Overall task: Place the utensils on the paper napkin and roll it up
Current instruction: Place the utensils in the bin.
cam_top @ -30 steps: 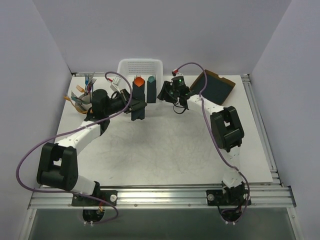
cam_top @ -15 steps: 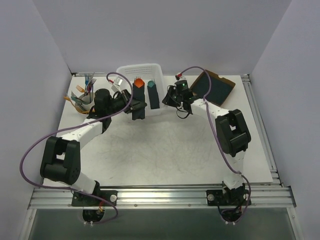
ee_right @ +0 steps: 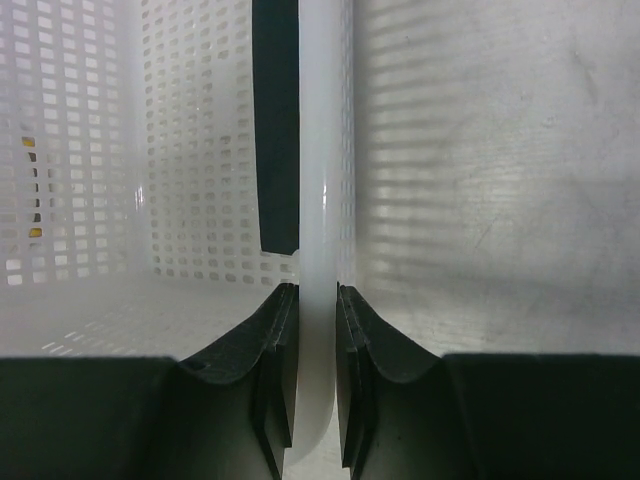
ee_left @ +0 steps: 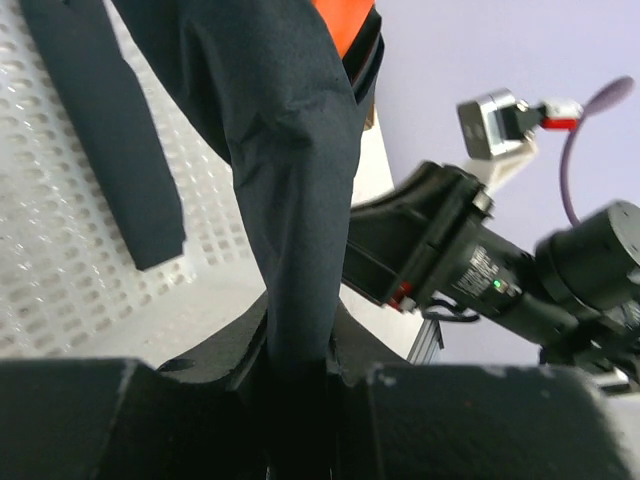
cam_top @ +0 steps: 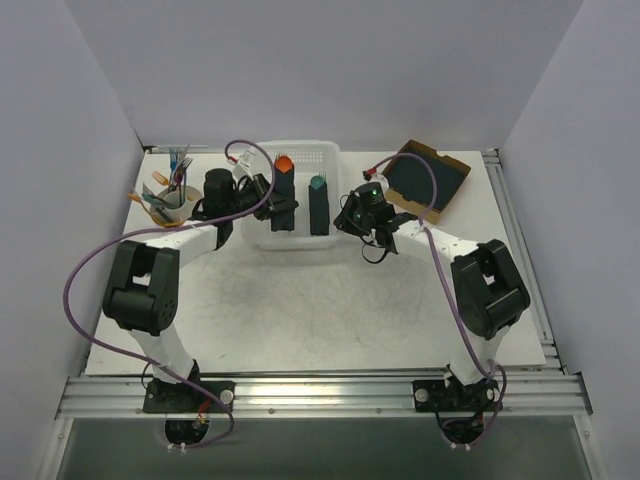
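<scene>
Left hand clamped on rolled napkin, orange utensil tip at its far end, roll over basket, right hand pinching basket wall, teal-tipped roll inside, basket on surface

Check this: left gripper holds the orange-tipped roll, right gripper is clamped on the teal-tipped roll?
No: the right wrist view shows the right gripper clamped on the white basket rim, not the teal-tipped roll. The left gripper does hold the orange-tipped roll.

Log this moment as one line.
left claw: shut on napkin roll over basket | right claw: shut on basket wall | teal-tipped roll: in basket
</scene>
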